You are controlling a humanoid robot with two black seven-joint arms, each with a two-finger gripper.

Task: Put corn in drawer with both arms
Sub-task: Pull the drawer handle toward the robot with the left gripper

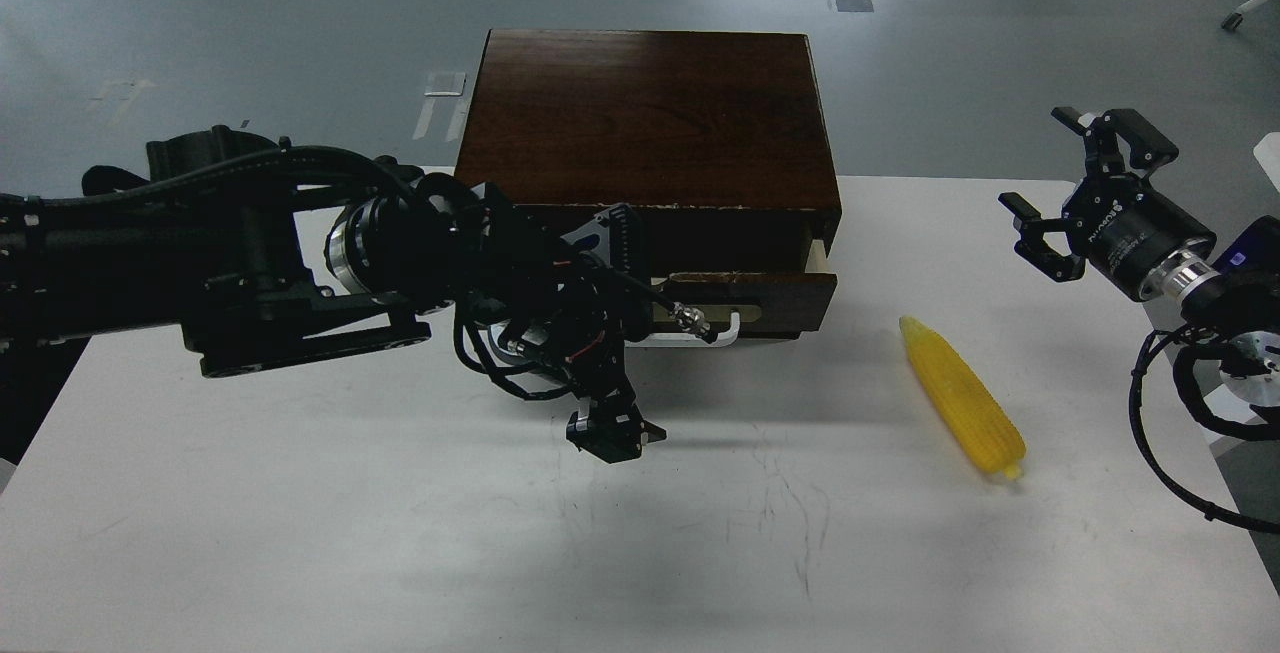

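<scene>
White lettering on the right pincer (pixel 1078 181), far right, is too small to read; its fingers spread wide. The left pincer (pixel 612 433), lower centre, is unclear. Corn (pixel 962 396) lies on the desk (pixel 300 513).

A white table (pixel 400 533) is carrying a dark brown wooden box (pixel 650 123) sitting toward its twelve o'clock edge. The corn (pixel 962 396) is lying flat toward three o'clock, near the box. Faint scuffs are showing near six o'clock.

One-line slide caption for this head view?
Yellow plastic corn cob lies on white table beside partly open dark wooden drawer; right hand open.
</scene>
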